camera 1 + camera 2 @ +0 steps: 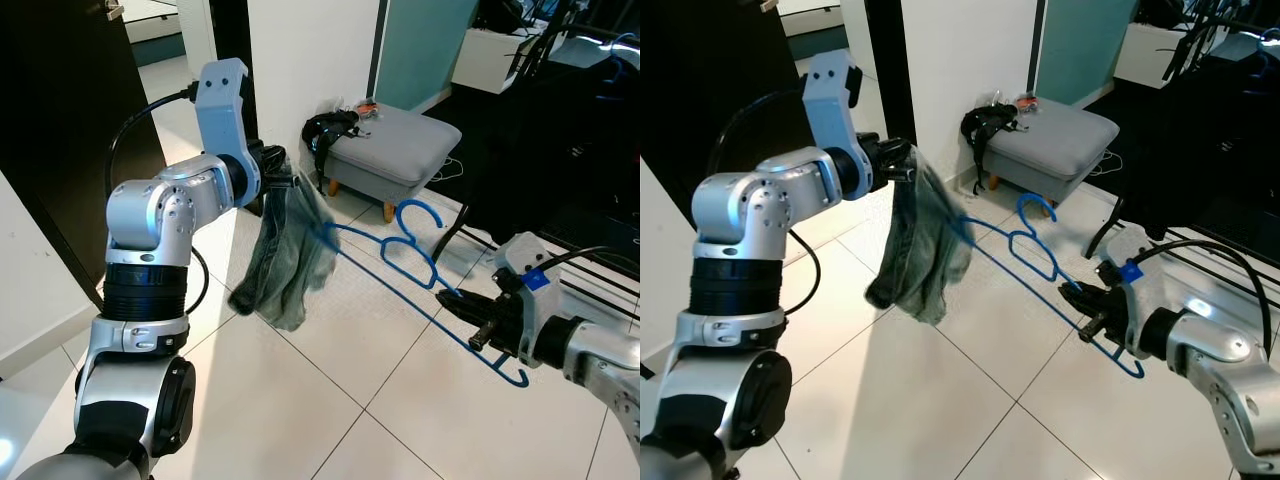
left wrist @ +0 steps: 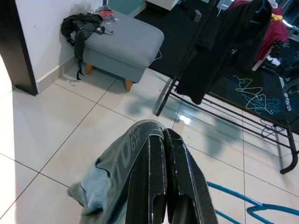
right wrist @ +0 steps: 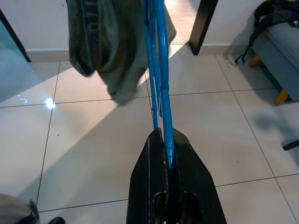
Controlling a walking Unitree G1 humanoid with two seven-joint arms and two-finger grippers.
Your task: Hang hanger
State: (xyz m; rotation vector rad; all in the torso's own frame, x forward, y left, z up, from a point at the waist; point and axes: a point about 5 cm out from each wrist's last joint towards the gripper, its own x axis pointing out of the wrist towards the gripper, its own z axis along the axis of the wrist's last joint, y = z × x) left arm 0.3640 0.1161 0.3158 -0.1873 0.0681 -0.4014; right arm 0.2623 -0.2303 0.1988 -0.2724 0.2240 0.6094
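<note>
A grey footstool (image 1: 400,150) is sitting by the white wall, well behind the arms. In the air over the tiled floor (image 1: 330,400), the left gripper (image 1: 275,170) is pinching a grey-green garment (image 1: 285,255) with fingers closed. The right gripper (image 1: 462,310) is clamping tight on a blue hanger (image 1: 385,262), whose far end is reaching into the cloth.

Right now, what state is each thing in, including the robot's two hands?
Left hand: shut on the jeans, held up.
Jeans: hanging crumpled, off the floor.
Right hand: shut on the blue hanger.
Blue hanger: held in the air, its far end at the jeans.
Grey footstool: standing, black bag on it.
</note>
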